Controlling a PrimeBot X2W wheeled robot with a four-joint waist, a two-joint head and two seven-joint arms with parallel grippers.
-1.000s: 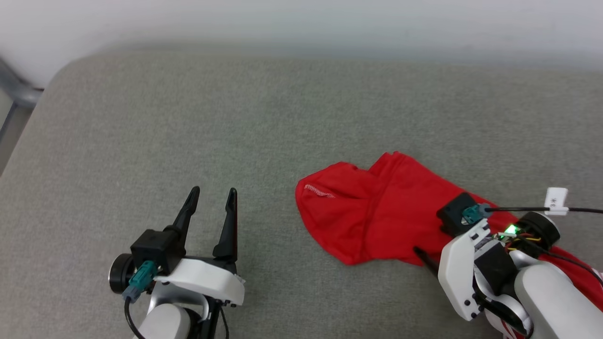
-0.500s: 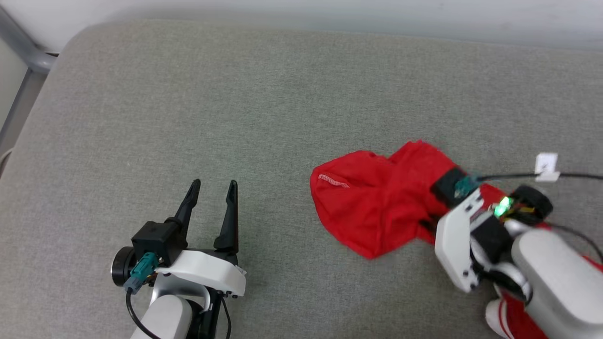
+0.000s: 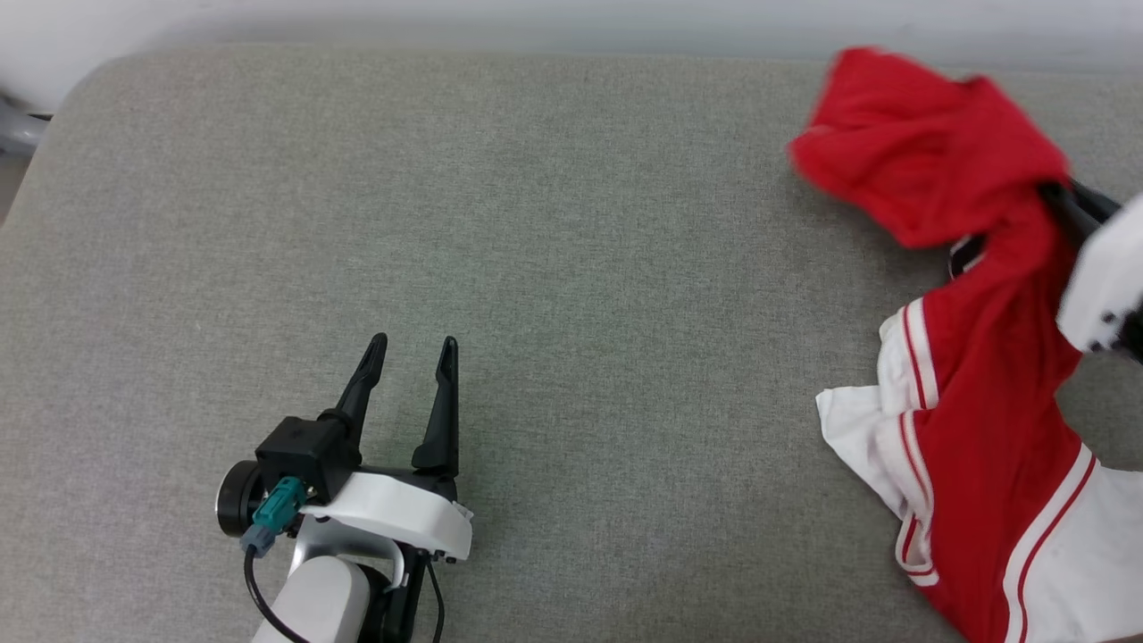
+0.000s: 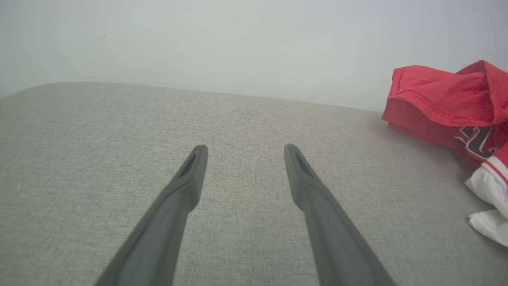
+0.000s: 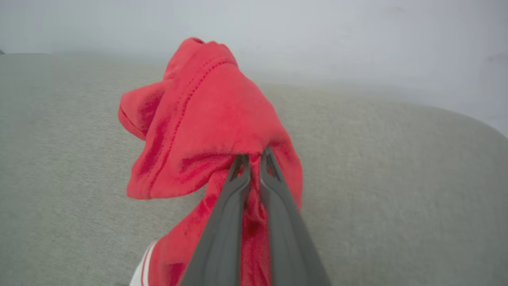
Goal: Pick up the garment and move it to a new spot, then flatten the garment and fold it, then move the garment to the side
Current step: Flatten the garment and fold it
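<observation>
At the far right of the grey surface (image 3: 536, 223), right jaws are pinched shut on the garment (image 3: 982, 375) — bunched top raised, the rest draped down onto the surface. Left jaws stand wide apart, empty, well clear of it.

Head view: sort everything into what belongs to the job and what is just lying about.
Job: garment, pinched by the shut right gripper; left gripper, open, empty.
Lying about: grey padded surface; pale wall; metal frame bar.
</observation>
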